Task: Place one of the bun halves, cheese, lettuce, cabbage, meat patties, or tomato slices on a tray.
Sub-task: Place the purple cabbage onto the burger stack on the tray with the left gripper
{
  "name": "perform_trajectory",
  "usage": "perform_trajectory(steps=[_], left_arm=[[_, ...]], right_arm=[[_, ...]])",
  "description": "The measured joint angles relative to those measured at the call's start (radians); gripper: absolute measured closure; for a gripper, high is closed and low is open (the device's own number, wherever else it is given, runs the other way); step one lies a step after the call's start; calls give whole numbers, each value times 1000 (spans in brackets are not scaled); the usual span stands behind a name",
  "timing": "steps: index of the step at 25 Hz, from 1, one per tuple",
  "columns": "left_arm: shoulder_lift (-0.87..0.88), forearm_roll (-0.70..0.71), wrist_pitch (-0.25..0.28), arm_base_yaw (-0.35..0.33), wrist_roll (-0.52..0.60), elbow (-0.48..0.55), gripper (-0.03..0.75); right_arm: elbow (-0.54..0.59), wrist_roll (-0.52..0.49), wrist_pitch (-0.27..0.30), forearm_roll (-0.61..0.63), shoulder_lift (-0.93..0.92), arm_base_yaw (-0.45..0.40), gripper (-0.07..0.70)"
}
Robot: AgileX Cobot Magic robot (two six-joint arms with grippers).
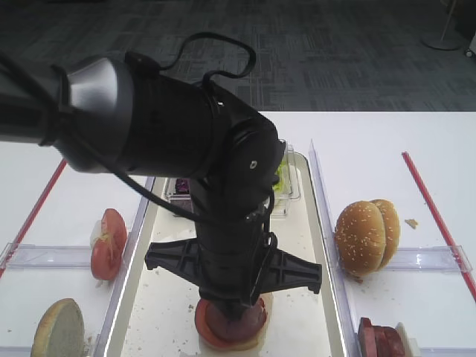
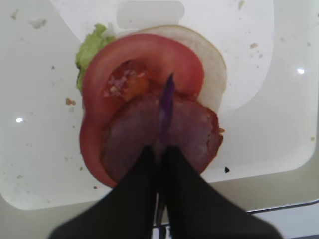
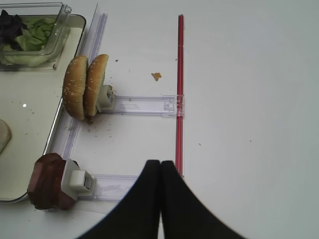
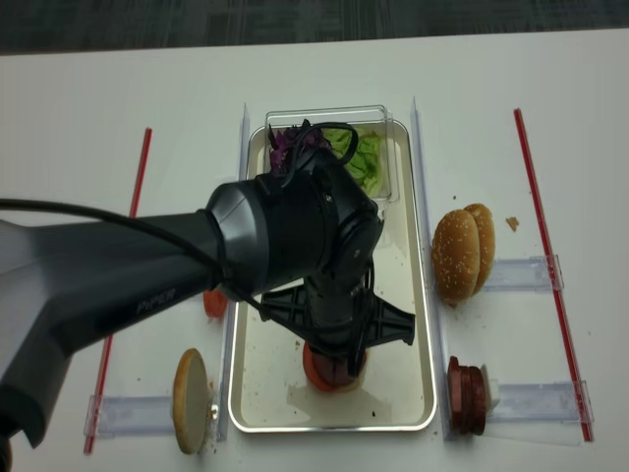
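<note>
Cabbage (image 2: 167, 102): thin purple strip, pinched between pressed-together tips of left tool (image 2: 160, 152), hanging over the stack at 6 o'clock on the tray (image 4: 413, 324). Below it, meat patty (image 2: 192, 132) on tomato slice (image 2: 144, 55), pale bun half (image 2: 212, 62) and a bit of lettuce (image 2: 89, 52) underneath. Placing step, by the look of it: strip brought over the stack, not yet let go. Next move likely calls for a slight lowering, then spreading the tips so the strip drops onto the patty. Right tool (image 3: 160, 172) part open, holding nothing, over the bare table (image 3: 249, 99) at 3 o'clock of the tray, near standing bun halves (image 3: 84, 87) and meat patties (image 3: 47, 180).
</note>
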Motion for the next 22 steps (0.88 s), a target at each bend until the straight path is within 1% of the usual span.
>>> perform_trajectory(steps=[15, 22], left_arm=[[0, 20, -2, 0, -4, 0, 506], [0, 29, 8, 0, -4, 0, 450]], right_arm=[[0, 0, 0, 0, 0, 0, 267], [0, 0, 0, 0, 0, 0, 267]])
